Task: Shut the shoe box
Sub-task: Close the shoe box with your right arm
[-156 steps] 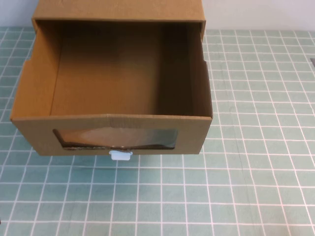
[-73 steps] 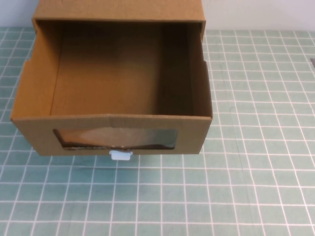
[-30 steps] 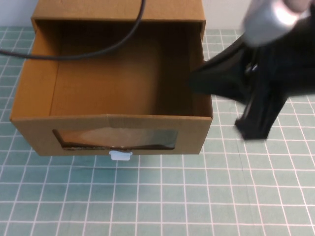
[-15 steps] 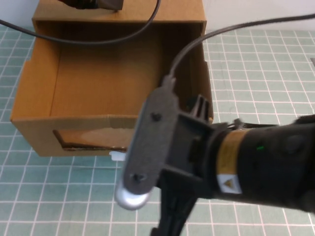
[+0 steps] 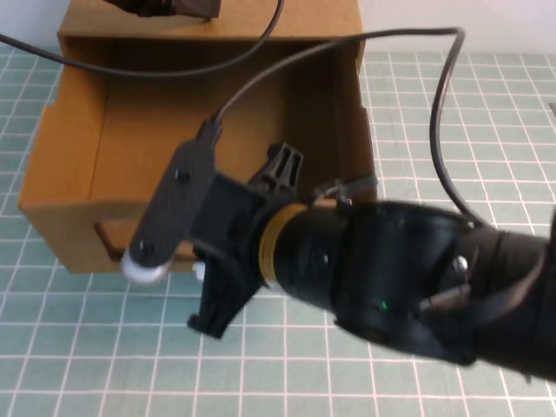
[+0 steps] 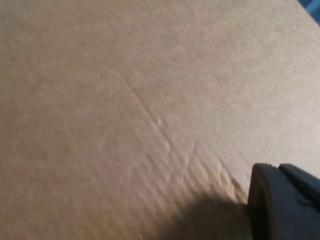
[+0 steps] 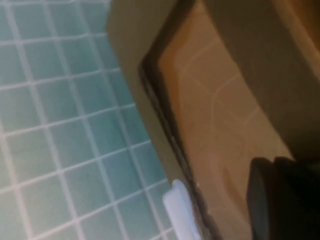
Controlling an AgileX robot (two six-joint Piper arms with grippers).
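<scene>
The brown cardboard shoe box (image 5: 65,165) stands at the back left of the green grid mat, its drawer pulled far out and empty. My right gripper (image 5: 217,291) hangs just in front of the drawer's front panel and hides most of the clear window (image 5: 109,239). In the right wrist view the window (image 7: 215,115) and the white pull tab (image 7: 177,210) are very close. My left gripper (image 5: 165,7) rests over the box's outer sleeve (image 5: 295,17) at the back. Its wrist view shows only plain cardboard (image 6: 125,100) close up.
The green grid cutting mat (image 5: 486,113) runs to the right of and in front of the box. Black cables (image 5: 439,95) loop over the open drawer and the mat. My bulky right arm (image 5: 408,278) fills the lower right of the high view.
My right arm has swung in from the right and moved left, down to the drawer's front panel. My left arm has come in over the box's back. The drawer has not moved.
</scene>
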